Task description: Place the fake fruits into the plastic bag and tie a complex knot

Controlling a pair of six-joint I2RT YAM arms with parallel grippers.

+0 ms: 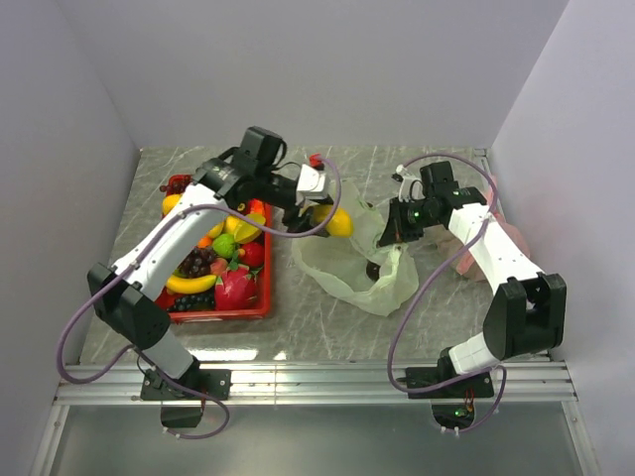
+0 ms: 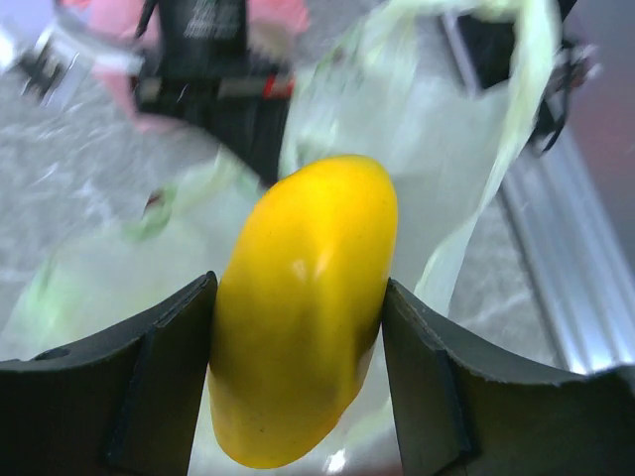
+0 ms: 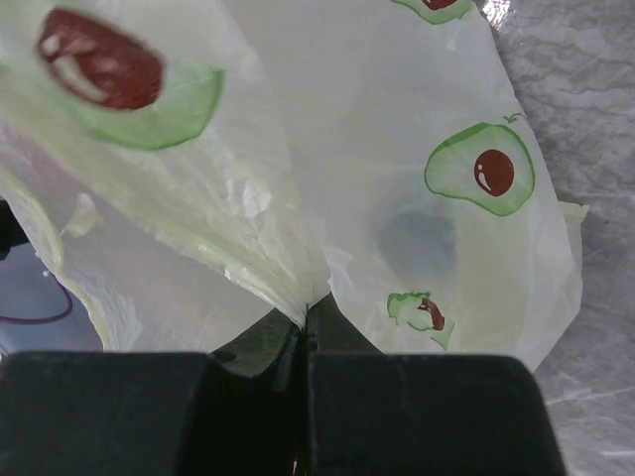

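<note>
Grey marbled worktop [image 1: 327,317] under everything. At left on it, a red crate [image 1: 260,297] heaped with the fake fruits [image 1: 213,263]. Just right of the crate, the plastic bag [image 1: 347,263]: pale green with avocado prints, crumpled, lying on the worktop with one edge lifted. Right end effector [image 3: 303,327]: closed together on a gathered fold of the bag film, pinching it tight. Left end effector [image 2: 298,297]: clamped on a yellow mango [image 1: 335,222], pressing both its sides, over the bag's far-left edge. Through the film, a dark round shape [image 3: 417,243], not clear what.
</note>
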